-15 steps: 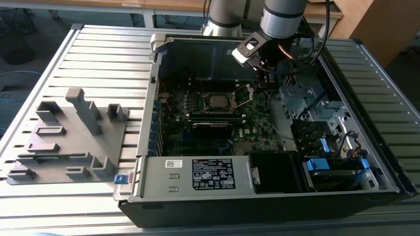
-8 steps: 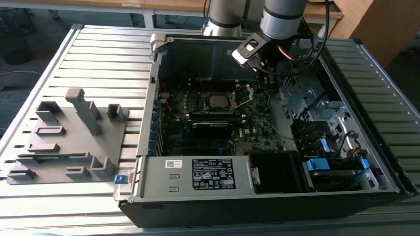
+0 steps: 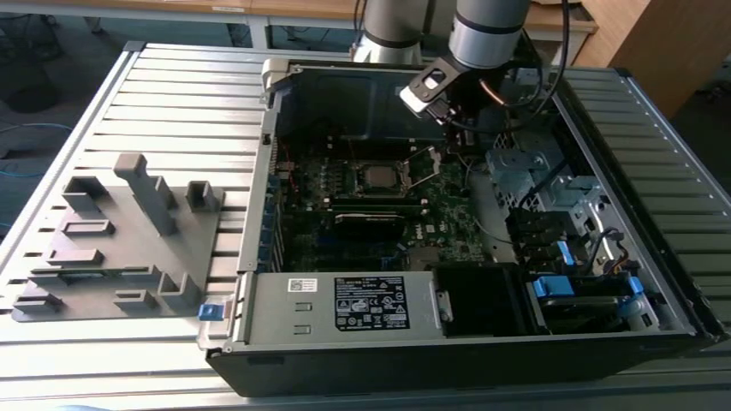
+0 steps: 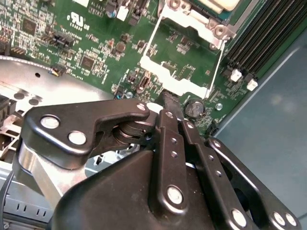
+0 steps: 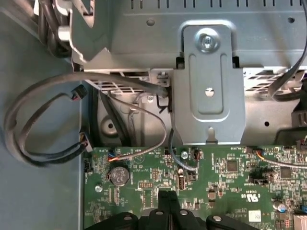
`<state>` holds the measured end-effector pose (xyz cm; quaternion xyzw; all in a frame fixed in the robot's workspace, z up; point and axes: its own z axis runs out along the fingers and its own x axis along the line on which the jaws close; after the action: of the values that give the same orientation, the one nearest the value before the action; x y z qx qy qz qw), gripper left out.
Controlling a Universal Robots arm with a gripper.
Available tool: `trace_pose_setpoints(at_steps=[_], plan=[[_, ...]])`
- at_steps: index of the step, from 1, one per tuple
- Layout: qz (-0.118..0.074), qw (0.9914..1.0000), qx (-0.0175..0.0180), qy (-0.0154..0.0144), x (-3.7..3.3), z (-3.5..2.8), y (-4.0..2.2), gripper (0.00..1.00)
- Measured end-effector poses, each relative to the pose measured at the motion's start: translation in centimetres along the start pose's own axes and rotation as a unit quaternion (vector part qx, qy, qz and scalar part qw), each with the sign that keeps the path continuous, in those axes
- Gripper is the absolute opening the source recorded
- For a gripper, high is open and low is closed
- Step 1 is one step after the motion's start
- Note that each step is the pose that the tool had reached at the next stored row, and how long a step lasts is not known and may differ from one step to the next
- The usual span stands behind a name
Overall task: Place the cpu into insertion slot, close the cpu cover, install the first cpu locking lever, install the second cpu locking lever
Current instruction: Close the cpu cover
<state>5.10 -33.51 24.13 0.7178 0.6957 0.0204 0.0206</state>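
Observation:
The cpu [image 3: 377,177] lies flat in the insertion slot [image 3: 356,185] in the middle of the green board; a corner of it shows in the second wrist view [image 4: 217,4]. The cpu cover [image 4: 178,73], a silvery frame, is swung up and open beside the slot, seen upright in the exterior view [image 3: 427,168]. Thin wire locking levers [image 4: 152,36] stand free along its sides. My gripper [image 4: 167,98] has its black fingers pressed together, the tip right at the cover's free edge. It also hangs over the board's edge in the first wrist view [image 5: 168,195].
A grey fixture plate [image 3: 115,240] lies left of the case. A labelled power supply box [image 3: 342,304] fills the case's near side. Long black memory slots [image 4: 268,33], a coin cell [image 5: 118,176], loose grey cables [image 5: 38,120] and a metal bracket [image 5: 206,81] crowd the gripper.

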Motion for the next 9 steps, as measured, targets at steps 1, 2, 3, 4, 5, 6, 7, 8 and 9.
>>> trace_pose_setpoints(at_steps=[1, 2, 3, 4, 5, 6, 7, 8, 9], plan=[[0.0, 1.0, 0.0, 0.0, -0.01, -0.01, -0.17, 0.11], [0.0, 1.0, 0.0, 0.0, -0.01, -0.02, -0.37, 0.11], [0.0, 1.0, -0.0001, 0.0001, -0.02, -0.03, -0.58, 0.11], [0.0, 1.0, -0.0002, 0.0001, -0.03, -0.05, -0.84, 0.11], [0.0, 1.0, -0.0005, 0.0001, -0.04, -0.06, -1.13, 0.11], [0.0, 1.0, -0.0008, 0.0, -0.05, -0.08, -1.42, 0.11], [0.0, 1.0, -0.0012, 0.0, -0.06, -0.1, -1.73, 0.11], [0.0, 1.0, -0.0017, 0.0001, -0.07, -0.12, -2.09, 0.11], [0.0, 1.0, -0.0023, 0.0001, -0.08, -0.14, -2.44, 0.11]])
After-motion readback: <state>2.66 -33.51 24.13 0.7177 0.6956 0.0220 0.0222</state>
